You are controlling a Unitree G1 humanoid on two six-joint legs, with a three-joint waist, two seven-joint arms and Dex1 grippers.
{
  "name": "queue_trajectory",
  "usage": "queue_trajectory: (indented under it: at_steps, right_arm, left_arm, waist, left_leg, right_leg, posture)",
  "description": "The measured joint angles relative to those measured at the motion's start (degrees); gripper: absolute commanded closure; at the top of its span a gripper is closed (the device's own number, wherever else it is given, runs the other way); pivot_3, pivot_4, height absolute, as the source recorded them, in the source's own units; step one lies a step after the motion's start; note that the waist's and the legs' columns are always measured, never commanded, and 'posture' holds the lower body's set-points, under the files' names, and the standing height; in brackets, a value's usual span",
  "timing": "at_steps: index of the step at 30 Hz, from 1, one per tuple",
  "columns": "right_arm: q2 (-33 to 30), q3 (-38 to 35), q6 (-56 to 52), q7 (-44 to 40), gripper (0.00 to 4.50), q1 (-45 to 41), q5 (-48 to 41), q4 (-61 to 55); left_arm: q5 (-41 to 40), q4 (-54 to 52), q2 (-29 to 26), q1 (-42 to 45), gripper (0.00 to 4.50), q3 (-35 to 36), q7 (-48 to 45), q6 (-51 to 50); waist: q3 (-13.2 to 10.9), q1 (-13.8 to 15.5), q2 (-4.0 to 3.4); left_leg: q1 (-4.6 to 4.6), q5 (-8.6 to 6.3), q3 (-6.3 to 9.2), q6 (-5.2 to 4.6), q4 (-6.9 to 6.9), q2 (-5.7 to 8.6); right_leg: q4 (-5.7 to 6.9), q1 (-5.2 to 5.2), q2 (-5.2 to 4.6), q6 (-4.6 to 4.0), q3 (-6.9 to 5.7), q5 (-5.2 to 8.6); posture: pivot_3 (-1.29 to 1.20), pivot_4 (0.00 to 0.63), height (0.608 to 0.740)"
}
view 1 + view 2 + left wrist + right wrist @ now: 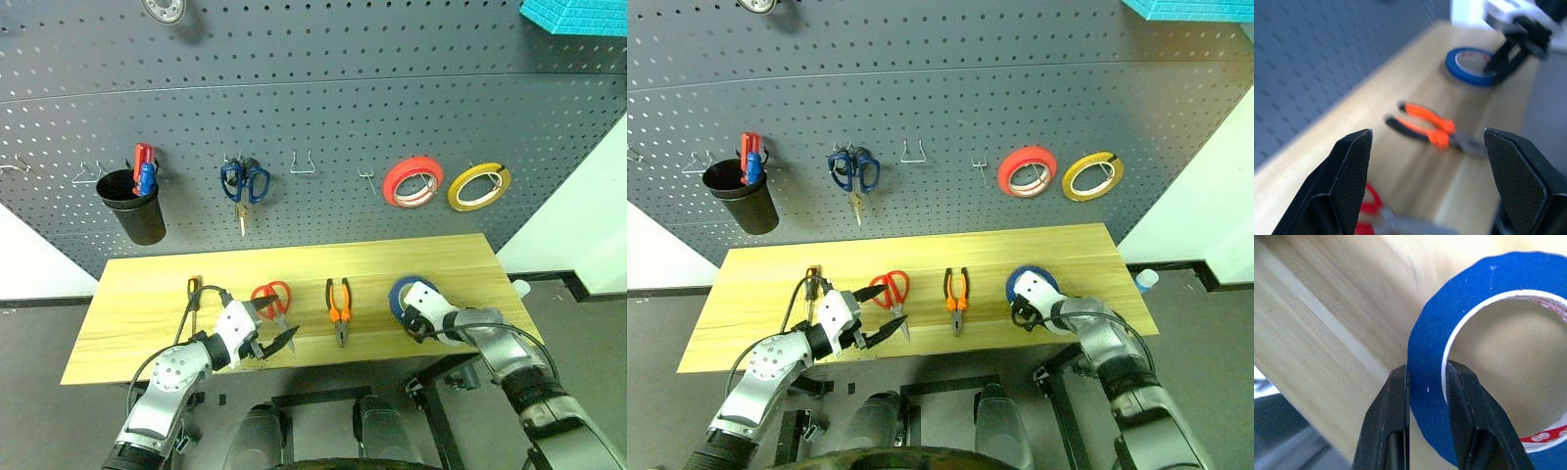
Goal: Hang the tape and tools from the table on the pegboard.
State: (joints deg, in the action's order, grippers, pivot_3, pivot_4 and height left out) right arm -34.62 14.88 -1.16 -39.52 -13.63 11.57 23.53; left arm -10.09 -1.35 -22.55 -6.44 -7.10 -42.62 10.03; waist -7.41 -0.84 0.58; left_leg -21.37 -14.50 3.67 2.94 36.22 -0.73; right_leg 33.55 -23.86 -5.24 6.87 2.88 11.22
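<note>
Between right gripper (1426, 377) fingers: blue tape (1488, 289) ring wall pinched, smooth, whitish core; left gripper (1427, 166) jaws apart, empty.

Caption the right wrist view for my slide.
Right gripper shut on the blue tape roll's wall above the table.

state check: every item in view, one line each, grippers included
blue tape: pinched through its wall by the right gripper, at the table
right gripper: shut on the blue tape
left gripper: open, empty, over the table's near edge
pliers: flat on table
red scissors: flat on table
screwdriver: flat on table
blue scissors: hung on pegboard
red tape: hung
yellow tape: hung
black cup: hung, holds tools
</note>
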Motion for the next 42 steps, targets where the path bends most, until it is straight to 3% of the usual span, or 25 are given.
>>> queue_trajectory:
  at_steps: [2, 5, 9, 13, 18, 24, 29, 37, 42]
  right_arm:
    - [-3.2, 1.55, 12.81, 5.03, 3.82, 0.17, 4.75, -0.8]
    - [-8.82, 6.13, 29.98, 21.07, 3.82, -2.0, 20.1, -0.14]
    - [-10.6, 7.98, 39.37, 37.76, 3.82, -6.73, 33.66, -0.28]
    - [-10.59, 7.99, 41.4, 46.12, 3.82, -11.87, 40.42, -2.13]
    - [-8.87, 8.08, 40.56, 43.21, 3.82, -19.77, 40.51, -0.19]
    - [-5.36, 10.53, 39.78, 34.8, 3.82, -24.47, 38.1, 8.84]
    - [-4.04, 12.07, 40.29, 33.5, 3.82, -27.15, 37.74, 15.98]
    - [-2.79, 12.38, 41.15, 32.13, 1.2, -27.68, 36.54, 19.34]
    - [-1.98, 12.39, 44.07, 22.7, 1.2, -22.39, 28.3, 16.89]
  left_arm:
    - [-0.89, -0.11, 0.46, 0.0, 0.72, 0.36, 0.14, 0.61]
    - [-1.73, 0.0, 0.87, -0.04, 0.72, 1.29, 0.5, 1.54]
    - [-2.34, 0.04, 1.56, 0.5, 0.72, 1.64, 0.45, 2.68]
    - [-2.95, 0.53, 1.57, 1.17, 0.72, 1.98, 0.4, 3.09]
    - [-2.95, 1.06, 1.57, 2.8, 0.72, 2.57, 0.84, 4.03]
    - [-2.97, 1.46, 1.46, 3.2, 0.72, 4.62, 2.19, 4.13]
    - [-3.09, 1.09, 1.04, 1.64, 0.72, 6.38, 3.03, 4.12]
    - [-3.11, -0.12, 0.69, -1.02, 0.72, 6.75, 3.48, 3.99]
    - [-2.28, -0.45, -1.25, -2.15, 0.72, 6.79, 3.46, 2.4]
  waist:
    - [-0.01, -0.2, 0.03]
    - [-0.04, -0.3, 0.08]
    - [-0.05, -0.23, 0.11]
    - [-0.05, -0.08, 0.11]
    - [-0.02, -0.21, 0.16]
    - [-0.02, -0.26, 0.16]
    - [-0.02, -0.26, 0.16]
    - [-0.02, -0.22, 0.15]
    - [0.02, -0.12, 0.22]
  left_leg:
    - [0.02, 0.0, -0.02, 0.0, 0.0, 0.0]
    - [-0.02, 0.0, -0.04, 0.01, 0.01, 0.0]
    - [-0.05, 0.0, -0.06, 0.0, -0.02, 0.0]
    - [-0.05, 0.01, -0.06, 0.0, 0.0, 0.0]
    - [0.12, 0.01, -0.03, -0.02, -0.01, 0.0]
    - [0.11, 0.01, -0.03, -0.02, -0.01, 0.0]
    - [0.13, 0.01, -0.03, -0.02, -0.02, 0.0]
    - [0.19, 0.01, -0.03, -0.02, -0.01, 0.0]
    - [0.33, 0.01, 0.04, -0.03, -0.08, 0.0]
  right_leg:
    - [-0.02, 0.0, 0.0, 0.0, 0.01, 0.0]
    - [-0.05, -0.06, -0.01, -0.01, 0.03, 0.01]
    - [-0.05, -0.08, -0.01, -0.03, 0.07, 0.0]
    - [-0.05, -0.06, -0.01, -0.06, 0.09, -0.02]
    - [-0.12, 0.2, 0.0, -0.08, 0.08, -0.03]
    - [-0.14, 0.22, 0.0, -0.28, 0.08, -0.17]
    - [-0.12, 0.22, 0.0, -0.29, 0.08, -0.17]
    - [-0.06, 0.24, 0.01, -0.28, 0.08, -0.17]
    - [-0.11, 0.42, 0.03, -0.25, 0.06, -0.13]
  posture:
    - [0.04, 0.089, 0.736]
    - [0.03, 0.09, 0.736]
    - [0.03, 0.088, 0.736]
    - [0.02, 0.082, 0.736]
    - [0.03, 0.075, 0.736]
    - [0.04, 0.068, 0.736]
    - [0.05, 0.064, 0.736]
    - [0.05, 0.067, 0.736]
    - [0.04, 0.076, 0.736]
